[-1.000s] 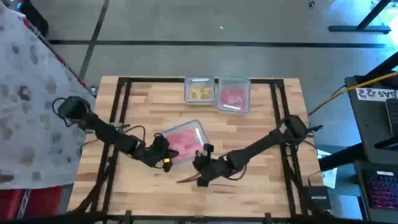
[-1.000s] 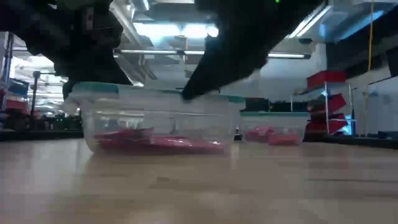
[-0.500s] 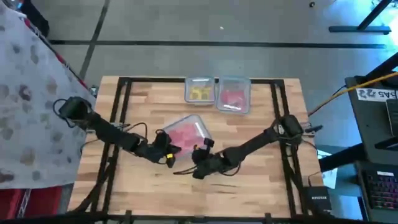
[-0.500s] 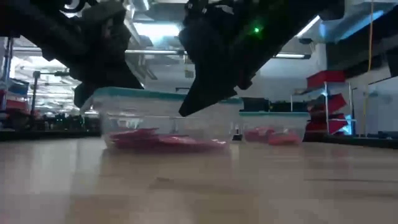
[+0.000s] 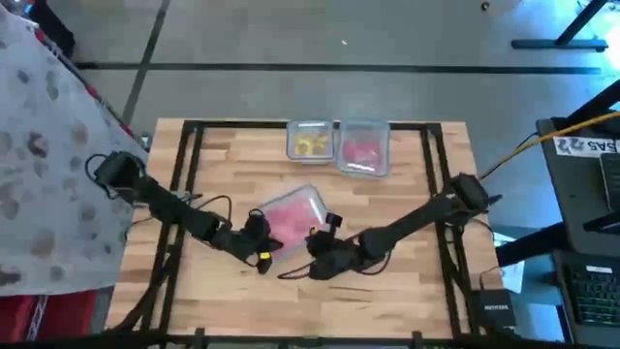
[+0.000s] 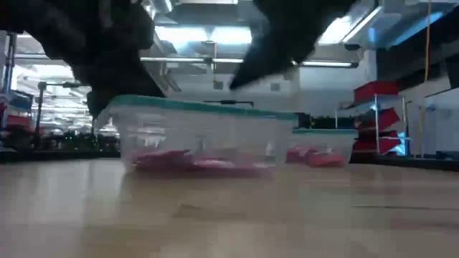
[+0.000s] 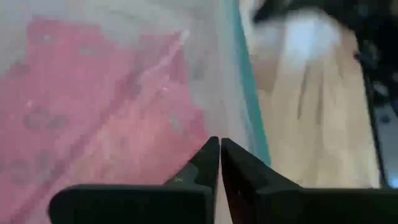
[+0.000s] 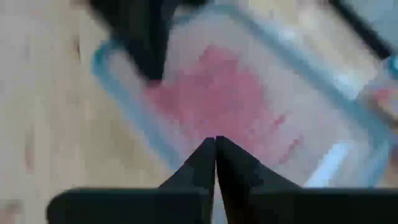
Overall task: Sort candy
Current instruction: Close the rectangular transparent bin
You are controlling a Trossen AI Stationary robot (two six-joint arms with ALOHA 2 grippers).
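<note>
While the candy (image 5: 283, 217) lay in the clear tub (image 5: 308, 199) mid-table, both the left claw (image 5: 262, 238) and right claw (image 5: 317, 254) hung pressed together, empty, beside it; either should spread before reaching inside.

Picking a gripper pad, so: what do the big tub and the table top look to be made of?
Big tub: looks like clear, glossy plastic, since the red candy shows through its wall; teal rim, probably plastic too. Table top: pale wood, apparently jointed strips with visible grain, matte.
</note>
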